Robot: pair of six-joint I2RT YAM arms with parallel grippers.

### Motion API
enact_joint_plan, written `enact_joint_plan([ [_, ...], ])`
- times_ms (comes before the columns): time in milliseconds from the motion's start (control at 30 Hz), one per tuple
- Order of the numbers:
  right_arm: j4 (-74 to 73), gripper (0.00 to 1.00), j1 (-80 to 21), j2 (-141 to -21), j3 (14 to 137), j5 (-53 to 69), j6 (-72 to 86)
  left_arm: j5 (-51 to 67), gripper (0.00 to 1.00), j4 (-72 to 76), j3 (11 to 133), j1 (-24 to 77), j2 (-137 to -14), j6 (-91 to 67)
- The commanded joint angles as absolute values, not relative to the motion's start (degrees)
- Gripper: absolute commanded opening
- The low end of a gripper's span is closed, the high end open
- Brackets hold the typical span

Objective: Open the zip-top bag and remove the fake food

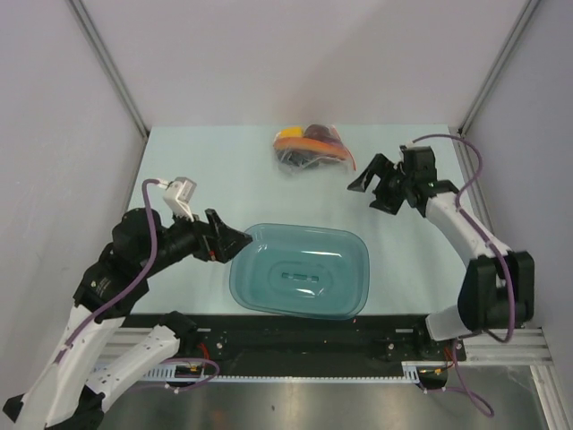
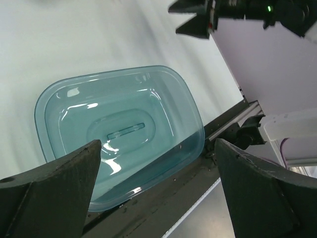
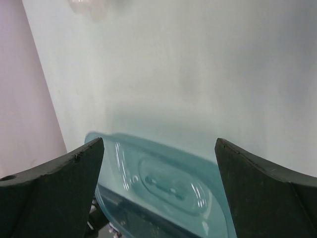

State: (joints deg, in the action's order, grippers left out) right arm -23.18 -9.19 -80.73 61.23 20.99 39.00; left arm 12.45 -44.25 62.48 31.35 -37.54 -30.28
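Observation:
The zip-top bag (image 1: 310, 148) lies at the far middle of the table, clear and crinkly, with orange, yellow and dark fake food (image 1: 313, 137) inside it. My right gripper (image 1: 371, 188) is open and empty, to the right of the bag and a little nearer, apart from it. My left gripper (image 1: 235, 242) is open and empty at the left rim of the teal tub. Both wrist views show open jaws with nothing between them. The bag is partly in sight at the top of the right wrist view.
A teal translucent tub (image 1: 351, 287) sits near the front middle of the table, also in the left wrist view (image 2: 54, 99) and the right wrist view (image 3: 218, 198). Grey walls enclose the table on three sides. A black rail (image 1: 304, 345) runs along the near edge.

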Motion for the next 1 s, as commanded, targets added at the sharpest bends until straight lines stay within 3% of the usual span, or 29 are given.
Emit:
enact_joint_plan([
  [0,-17.0,1.0,-9.1,-93.1,73.5,22.4,40.3,15.2,1.0,-42.4,63.8,31.0,-40.2,-28.6],
  [333,-4.1,1.0,-7.2,-117.6,89.5,27.2,53.2,15.0,0.97,-39.7,69.9,31.0,-52.5,-24.4],
  [733,-1.6,1.0,-4.3,-129.6,96.2,31.4,59.4,15.0,0.91,-36.2,75.8,30.9,-65.4,-21.8],
  [800,-0.7,0.95,-4.2,-130.7,96.8,31.8,60.2,15.3,0.9,-36.0,77.2,30.8,-66.6,-21.6],
  [833,1.5,0.87,-4.1,-131.0,96.7,32.7,60.4,15.6,0.89,-35.5,77.4,30.8,-67.8,-21.7],
  [900,3.9,0.83,-4.0,-131.4,96.2,34.5,61.4,16.1,0.87,-35.1,78.0,30.6,-69.1,-21.8],
  [967,6.1,0.67,-4.2,-131.9,96.2,35.2,61.4,16.8,0.85,-35.1,79.0,30.3,-70.9,-21.6],
])
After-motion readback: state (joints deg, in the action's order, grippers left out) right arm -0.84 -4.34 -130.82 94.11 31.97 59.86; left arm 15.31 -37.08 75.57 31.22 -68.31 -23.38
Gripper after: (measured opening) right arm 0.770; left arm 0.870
